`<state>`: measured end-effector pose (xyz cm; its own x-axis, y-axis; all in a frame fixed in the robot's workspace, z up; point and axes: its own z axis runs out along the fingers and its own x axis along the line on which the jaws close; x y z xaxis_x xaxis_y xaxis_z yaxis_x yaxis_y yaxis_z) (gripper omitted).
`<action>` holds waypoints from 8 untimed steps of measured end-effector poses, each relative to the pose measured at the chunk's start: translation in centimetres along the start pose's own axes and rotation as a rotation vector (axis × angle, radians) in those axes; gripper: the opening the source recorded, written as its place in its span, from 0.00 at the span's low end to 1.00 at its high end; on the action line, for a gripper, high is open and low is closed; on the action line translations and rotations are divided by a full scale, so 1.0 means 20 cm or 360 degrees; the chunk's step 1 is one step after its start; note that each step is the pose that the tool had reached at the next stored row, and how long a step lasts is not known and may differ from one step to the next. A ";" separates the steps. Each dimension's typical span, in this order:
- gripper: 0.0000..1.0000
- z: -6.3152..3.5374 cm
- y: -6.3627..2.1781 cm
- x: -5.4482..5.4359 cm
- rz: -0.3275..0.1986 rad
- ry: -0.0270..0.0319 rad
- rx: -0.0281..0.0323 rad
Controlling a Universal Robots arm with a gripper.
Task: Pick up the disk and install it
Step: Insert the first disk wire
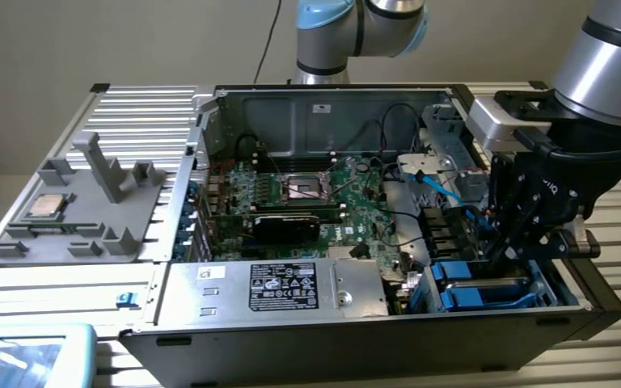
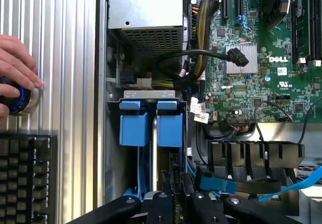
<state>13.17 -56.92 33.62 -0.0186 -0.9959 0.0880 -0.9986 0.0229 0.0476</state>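
the gripper [image 1: 510,246] reaches down into the open computer case [image 1: 289,105], in the drive bay corner on the exterior view's right. its black fingers [image 2: 168,194] stand close together, and in the wrist view they meet the top edge of a thin upright blue-framed piece, which seems to be the disk [image 2: 151,183] seen edge-on in its blue carrier; the grip itself is partly hidden by the gripper body, so i take it as a pinch on that edge. the disk stands upright in the bay, directly under the gripper, with two blue carrier tabs [image 2: 151,123] just beyond the fingertips.

close beside the gripper lie a black slotted plastic bracket and a blue flat cable [image 2: 297,186]. farther out sits the green motherboard [image 1: 310,198], and beside the bay the silver power supply box [image 1: 278,287] with a black label.

well apart from the gripper, outside the case on the ribbed metal table [image 1: 62,287], a grey fixture [image 1: 84,210] carries a small square silver chip [image 1: 46,207]. in the wrist view a person's hand [image 2: 15,68] rests on a round knob [image 2: 17,100] next to a black keyboard [image 2: 25,178].
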 end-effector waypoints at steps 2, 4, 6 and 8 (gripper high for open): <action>0.17 0.001 0.000 0.00 0.0000 -0.00008 -0.00001; 0.17 0.003 0.000 0.00 0.0000 -0.00008 -0.00001; 0.17 0.005 0.000 0.00 0.0000 -0.00004 -0.00001; 0.17 0.008 -0.001 0.00 0.0000 -0.00003 -0.00001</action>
<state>13.17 -56.99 33.46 -0.0188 -0.9960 0.0878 -0.9986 0.0230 0.0476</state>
